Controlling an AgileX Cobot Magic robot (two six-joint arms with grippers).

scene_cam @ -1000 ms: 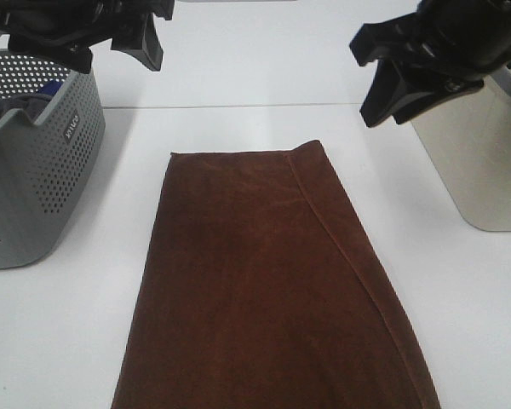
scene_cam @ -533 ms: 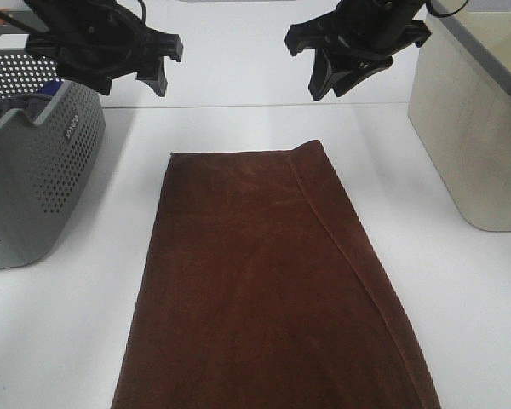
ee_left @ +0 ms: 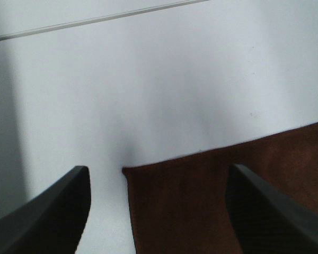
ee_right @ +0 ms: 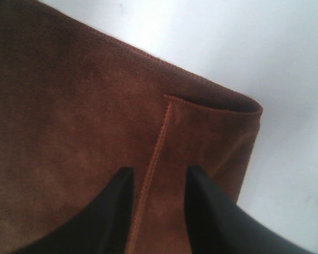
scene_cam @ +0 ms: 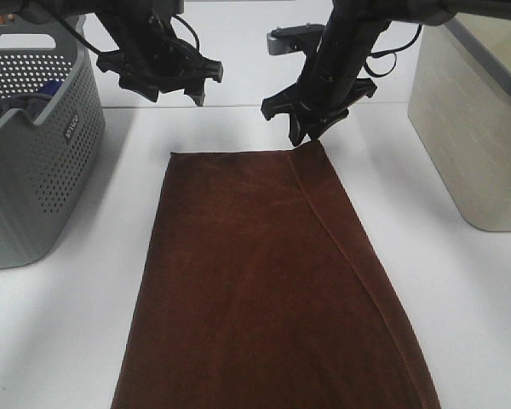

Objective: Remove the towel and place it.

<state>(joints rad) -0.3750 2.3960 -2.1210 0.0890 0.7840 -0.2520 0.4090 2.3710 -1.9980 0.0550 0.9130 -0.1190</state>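
End effectors (scene_cam: 163, 89) (scene_cam: 308, 132), two — towel (scene_cam: 264, 281), one.

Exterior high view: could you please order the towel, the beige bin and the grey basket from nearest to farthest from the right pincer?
1. towel: its folded far corner lies directly under the right pincer.
2. beige bin: off to the right of the view.
3. grey basket: far across on the left.

Left claw (ee_left: 158, 172) wide, right claw (ee_right: 160, 172) narrower
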